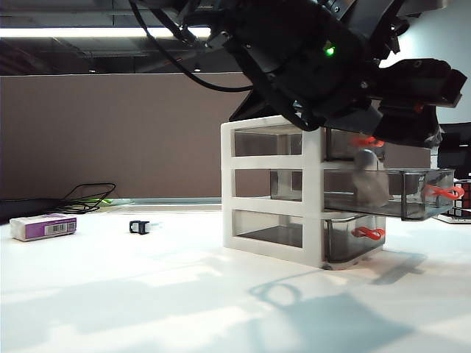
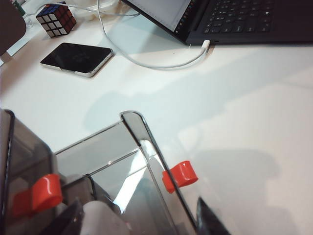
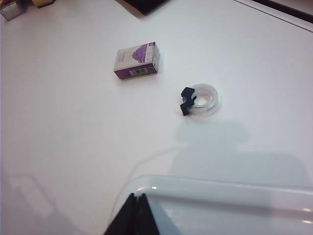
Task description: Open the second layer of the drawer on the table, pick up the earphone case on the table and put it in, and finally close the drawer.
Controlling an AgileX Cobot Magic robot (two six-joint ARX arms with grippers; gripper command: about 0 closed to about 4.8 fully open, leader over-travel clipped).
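Observation:
The drawer (image 1: pixel 312 198), a white-framed cabinet, stands on the table (image 1: pixel 147 294). Its second layer (image 1: pixel 412 195) is pulled out to the right, red handle (image 1: pixel 444 193) in front. The white earphone case (image 1: pixel 370 184) is dropping into that open layer. In the left wrist view my left gripper (image 2: pixel 139 199) hangs open over the open layer (image 2: pixel 142 142). The case (image 2: pixel 105 218) is falling beside one finger (image 2: pixel 68 220), with a wide gap to the other. My right gripper (image 3: pixel 137 208) is shut on nothing and hovers at the edge of the cabinet's white top (image 3: pixel 220 205).
A purple-and-white box (image 1: pixel 43 226) and a small black-and-white clip (image 1: pixel 139 227) lie on the table's left side. Beyond the open layer are a phone (image 2: pixel 77 58), a Rubik's cube (image 2: pixel 57 18), a laptop (image 2: pixel 234 17) and a white cable (image 2: pixel 161 63).

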